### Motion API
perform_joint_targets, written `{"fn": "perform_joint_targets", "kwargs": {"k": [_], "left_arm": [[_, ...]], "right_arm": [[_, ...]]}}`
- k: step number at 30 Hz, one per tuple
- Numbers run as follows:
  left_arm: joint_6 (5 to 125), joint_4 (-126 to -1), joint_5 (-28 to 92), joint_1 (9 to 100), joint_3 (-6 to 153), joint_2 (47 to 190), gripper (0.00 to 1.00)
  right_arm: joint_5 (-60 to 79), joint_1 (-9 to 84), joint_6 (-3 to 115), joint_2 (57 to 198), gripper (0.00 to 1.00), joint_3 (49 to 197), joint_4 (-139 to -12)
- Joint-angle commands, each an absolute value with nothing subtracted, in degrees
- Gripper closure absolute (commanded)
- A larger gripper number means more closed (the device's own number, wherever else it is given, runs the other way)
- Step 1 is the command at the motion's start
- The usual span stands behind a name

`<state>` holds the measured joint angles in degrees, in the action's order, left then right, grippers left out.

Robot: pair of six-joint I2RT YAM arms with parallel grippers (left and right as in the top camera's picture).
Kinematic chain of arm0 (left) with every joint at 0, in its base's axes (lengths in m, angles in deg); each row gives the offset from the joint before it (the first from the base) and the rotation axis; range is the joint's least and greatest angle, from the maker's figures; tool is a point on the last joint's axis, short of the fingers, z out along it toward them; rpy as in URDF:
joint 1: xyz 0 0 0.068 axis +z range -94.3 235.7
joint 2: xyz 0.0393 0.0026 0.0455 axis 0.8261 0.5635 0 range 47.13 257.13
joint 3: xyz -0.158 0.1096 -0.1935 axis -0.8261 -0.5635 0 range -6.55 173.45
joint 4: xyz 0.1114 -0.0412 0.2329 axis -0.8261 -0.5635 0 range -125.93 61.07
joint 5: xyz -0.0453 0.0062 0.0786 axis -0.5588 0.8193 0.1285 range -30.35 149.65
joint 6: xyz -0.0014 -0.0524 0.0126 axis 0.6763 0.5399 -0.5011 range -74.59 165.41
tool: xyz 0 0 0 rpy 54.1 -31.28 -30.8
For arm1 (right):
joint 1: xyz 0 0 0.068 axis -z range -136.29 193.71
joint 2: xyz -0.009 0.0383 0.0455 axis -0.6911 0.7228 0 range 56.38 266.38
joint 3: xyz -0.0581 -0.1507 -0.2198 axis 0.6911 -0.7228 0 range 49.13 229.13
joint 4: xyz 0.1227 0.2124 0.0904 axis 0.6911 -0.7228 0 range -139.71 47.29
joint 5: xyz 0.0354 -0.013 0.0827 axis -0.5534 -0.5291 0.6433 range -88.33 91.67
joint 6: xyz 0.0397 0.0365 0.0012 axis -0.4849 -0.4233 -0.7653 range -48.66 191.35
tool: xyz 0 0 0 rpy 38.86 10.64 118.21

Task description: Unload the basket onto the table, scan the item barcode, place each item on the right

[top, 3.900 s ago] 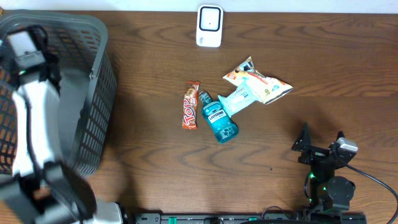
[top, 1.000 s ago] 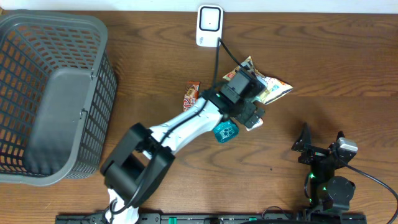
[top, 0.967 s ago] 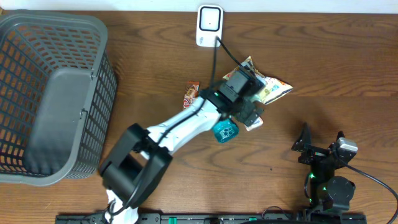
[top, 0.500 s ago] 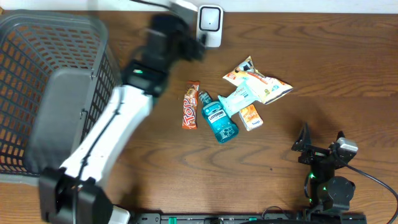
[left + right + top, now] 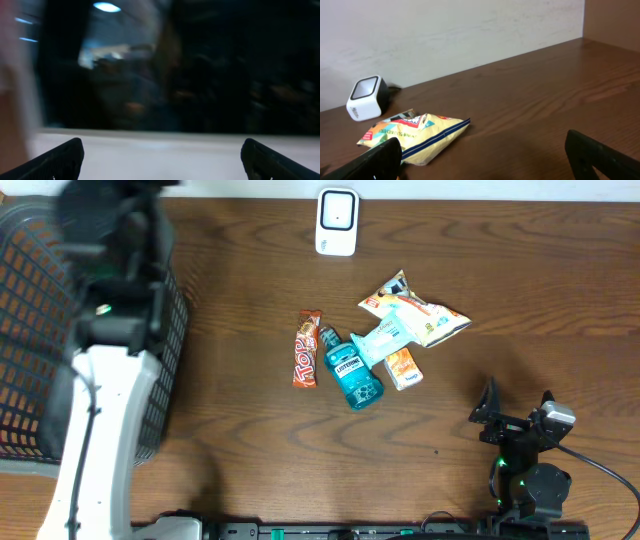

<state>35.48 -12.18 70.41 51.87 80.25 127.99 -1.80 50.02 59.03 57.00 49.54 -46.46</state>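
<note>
Overhead, the left arm is seen blurred above the basket, well apart from the bottle and other items lying between it and the right gripper, none at the scanner. At the left wrist, the left gripper is spread wide on nothing. At the right wrist, the jaws are likewise wide and empty, a bag ahead; the orange box has been picked up and laid on the table, the scan is judged undone.

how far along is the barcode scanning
Done: nothing shows as scanned. In hand: nothing; the left gripper is open, its arm blurred over the basket, and the right gripper is open. Left: candy bar, bottle, snack bag, teal pack, orange box, all lying near the scanner.
</note>
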Motion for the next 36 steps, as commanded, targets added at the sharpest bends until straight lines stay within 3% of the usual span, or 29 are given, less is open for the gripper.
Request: {"fn": "perform_joint_targets", "kwargs": {"k": [1, 10, 18, 23, 30, 36], "left_arm": [[34.3, -11.7, 73.2, 54.1, 81.5, 126.1, 0.0], [33.6, -16.4, 73.2, 54.6, 81.5, 121.9, 0.0], [29.1, -38.3, 73.3, 54.7, 81.5, 111.9, 0.0], [29.1, -48.6, 73.3, 56.5, 81.5, 109.1, 0.0], [33.7, -52.0, 73.0, 61.8, 81.5, 107.9, 0.0], [33.9, -57.9, 60.5, 61.8, 81.5, 102.6, 0.01]], "right_arm": [[-2.3, 50.2, 59.8, 56.7, 0.01, 49.4, -46.6], [-3.4, 50.2, 59.7, 56.7, 0.01, 49.4, -44.6], [0.4, 50.2, 43.0, 56.7, 0.01, 49.4, -47.2], [7.7, 50.2, 39.8, 58.3, 0.01, 49.4, -46.3], [17.6, 50.0, 28.8, 61.9, 0.01, 49.4, -43.1], [29.0, 50.0, 21.9, 62.2, 0.01, 49.4, -39.7]]}}
